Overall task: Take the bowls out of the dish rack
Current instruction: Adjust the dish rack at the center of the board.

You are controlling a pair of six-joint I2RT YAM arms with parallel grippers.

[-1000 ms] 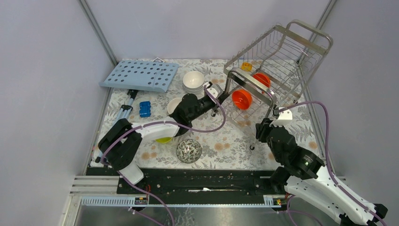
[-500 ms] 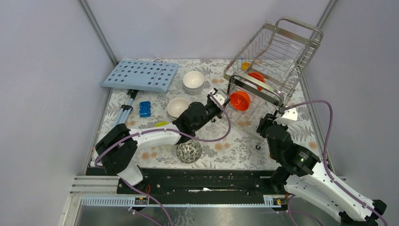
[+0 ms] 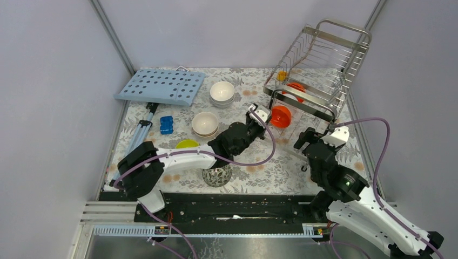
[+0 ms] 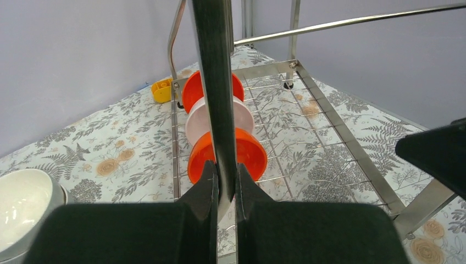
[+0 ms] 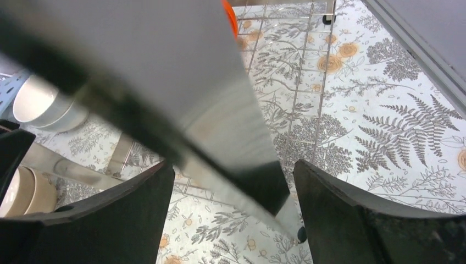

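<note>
- White table cover (image 3: 270,175), printed with grey ferns and tan flowers; we log every item below as resting on it.
- Steel-wire dish rack (image 3: 316,70), two tiers with a looped handle on top, standing at the far right corner.
- Light-blue perforated board (image 3: 160,86), far left, well apart from the rack.
- Left gripper (image 3: 264,117) (image 4: 226,181): fingers pinched tight on a steel upright at the rack's near-left front.
- Right gripper (image 3: 308,135) (image 5: 232,168): fingers spread wide on either side of a steel rack bar. We see a gap on both sides, so it grips nothing.
- Bowls in the rack, lower tier, standing on edge in a row: front orange-red bowl (image 3: 281,116) (image 4: 250,157), white bowl (image 4: 244,118) behind it, rear orange-red bowl (image 3: 296,87) (image 4: 192,91).
- Bowls on the cover, left of the rack:
  - white stacked bowls (image 3: 222,93), farthest back
  - cream bowl (image 3: 205,124), nearer
  - lime-green bowl (image 3: 187,144), partly hidden by the left arm
  - speckled bowl (image 3: 217,175), at the near edge under that arm
- Blue block (image 3: 166,125), just left of the cream bowl.
- Yellow-orange clip (image 3: 281,75) (image 4: 161,89), at the rack's far-left corner.
</note>
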